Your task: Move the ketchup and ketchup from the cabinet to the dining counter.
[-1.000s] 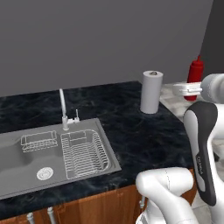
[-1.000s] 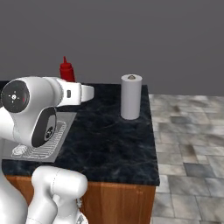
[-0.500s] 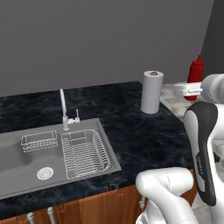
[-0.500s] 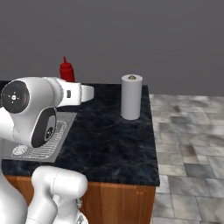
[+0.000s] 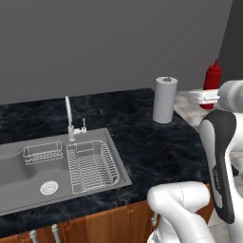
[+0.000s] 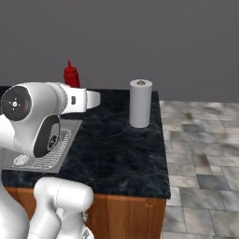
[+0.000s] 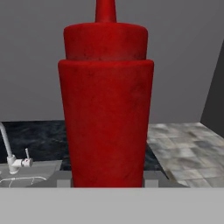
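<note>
Spanning both base views, the dining counter carries a steel sink at its left end and a paper towel roll near its far right corner. Left of that right edge the gripper clasps an upright all-red ketchup.

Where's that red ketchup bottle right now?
The ketchup bottle stands upright in the robot's fingers, above the black counter, left of the paper towel roll in the right base view.
</note>
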{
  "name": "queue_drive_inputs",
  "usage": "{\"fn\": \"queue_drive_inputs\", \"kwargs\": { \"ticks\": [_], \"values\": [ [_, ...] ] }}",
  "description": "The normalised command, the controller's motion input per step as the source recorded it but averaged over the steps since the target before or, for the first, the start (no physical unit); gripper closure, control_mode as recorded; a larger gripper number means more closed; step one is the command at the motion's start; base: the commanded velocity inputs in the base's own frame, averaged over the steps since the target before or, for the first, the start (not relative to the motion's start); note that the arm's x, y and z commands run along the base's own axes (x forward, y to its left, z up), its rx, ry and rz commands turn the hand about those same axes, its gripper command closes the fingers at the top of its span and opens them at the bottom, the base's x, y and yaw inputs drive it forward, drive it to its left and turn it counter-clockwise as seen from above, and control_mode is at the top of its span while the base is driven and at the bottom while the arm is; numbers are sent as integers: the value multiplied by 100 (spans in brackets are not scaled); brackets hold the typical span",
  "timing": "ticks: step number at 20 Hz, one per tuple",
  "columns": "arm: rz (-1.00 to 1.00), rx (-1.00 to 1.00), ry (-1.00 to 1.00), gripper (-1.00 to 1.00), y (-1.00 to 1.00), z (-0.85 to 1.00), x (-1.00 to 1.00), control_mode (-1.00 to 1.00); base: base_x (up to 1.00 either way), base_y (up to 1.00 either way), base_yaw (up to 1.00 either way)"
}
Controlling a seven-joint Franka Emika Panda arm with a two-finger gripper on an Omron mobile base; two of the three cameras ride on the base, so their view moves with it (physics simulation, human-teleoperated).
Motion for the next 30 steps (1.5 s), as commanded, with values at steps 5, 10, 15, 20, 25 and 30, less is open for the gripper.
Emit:
{"fn": "queue_drive_inputs", "kwargs": {
  "ticks": [5,10,15,20,25,30],
  "values": [
    [0,0,0,100,0,-2,2,-100,0,0,0],
    [4,0,1,100,0,-38,24,-100,0,0,0],
    [8,0,8,100,0,-71,44,-100,0,0,0],
    [8,0,17,100,5,-85,70,-100,0,0,0],
    [8,0,17,100,2,-75,79,-100,0,0,0],
    [6,0,11,100,0,-69,70,-100,0,0,0]
  ]
}}
